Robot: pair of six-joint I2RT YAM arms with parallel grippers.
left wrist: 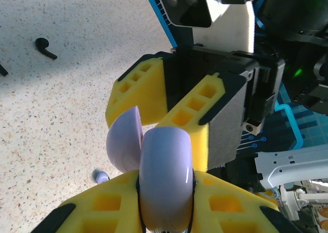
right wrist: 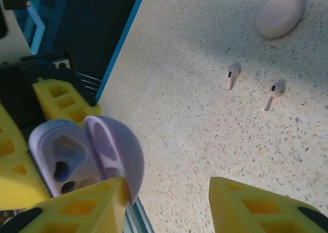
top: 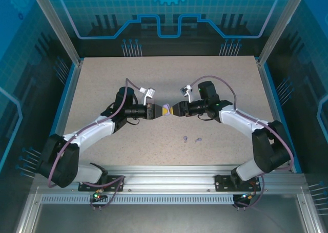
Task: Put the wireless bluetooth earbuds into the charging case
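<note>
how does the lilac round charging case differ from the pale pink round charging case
The lilac round charging case has its lid swung open; the pale pink round charging case is shut. The lilac one is held off the table in the left gripper; the pink one lies on the table with nothing touching it. Both are smooth, rounded cases.

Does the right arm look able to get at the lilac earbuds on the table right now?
Probably yes: the right gripper is open, gripping nothing, and the lilac earbuds lie on bare table close by, nothing between.
</note>
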